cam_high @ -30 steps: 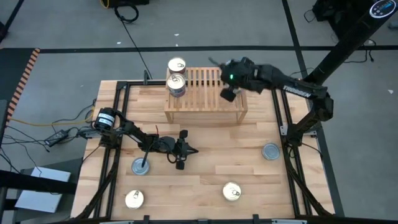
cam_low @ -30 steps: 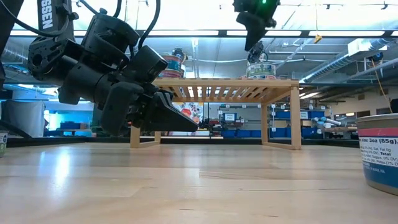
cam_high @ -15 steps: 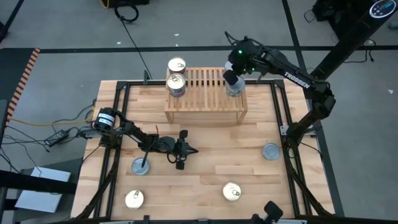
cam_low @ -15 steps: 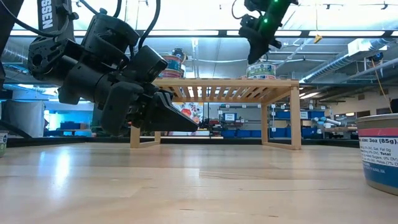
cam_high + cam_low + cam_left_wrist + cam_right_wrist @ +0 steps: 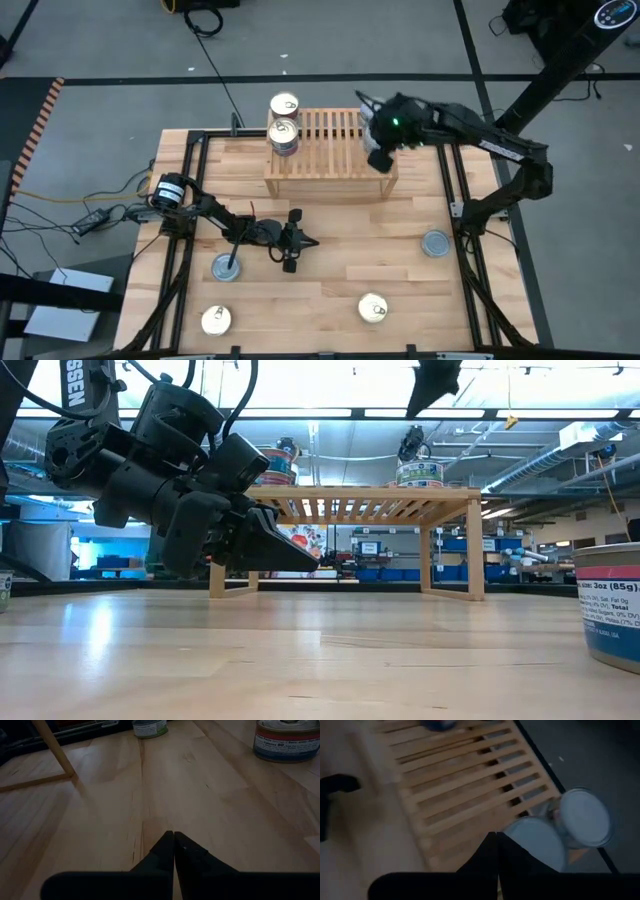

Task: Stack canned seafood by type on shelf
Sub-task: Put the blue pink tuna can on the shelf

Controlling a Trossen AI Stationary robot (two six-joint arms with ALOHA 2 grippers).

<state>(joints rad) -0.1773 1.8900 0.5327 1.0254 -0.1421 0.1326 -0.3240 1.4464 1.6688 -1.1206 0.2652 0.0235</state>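
Two gold-topped tins (image 5: pixel 284 120) sit at the shelf (image 5: pixel 330 150)'s far left corner, while the right gripper (image 5: pixel 378 135) hangs over its right end and the left gripper (image 5: pixel 296 240) rests low above the worktop (image 5: pixel 400 280), both with jaws pressed together, empty.

You're looking at six tins from above — four gold-topped: first (image 5: pixel 284 104), second (image 5: pixel 284 130), third (image 5: pixel 216 320), fourth (image 5: pixel 373 308). Two silver-topped: one (image 5: pixel 218 271), another (image 5: pixel 435 243). From table height you pick up a seventh tin (image 5: pixel 420 472) on the rack's right end — its top colour can't be told. With another beside it, that's eight tins. One shelf (image 5: pixel 325 150), just the one. And two arms: left arm (image 5: pixel 215 215), right arm (image 5: pixel 470 125).
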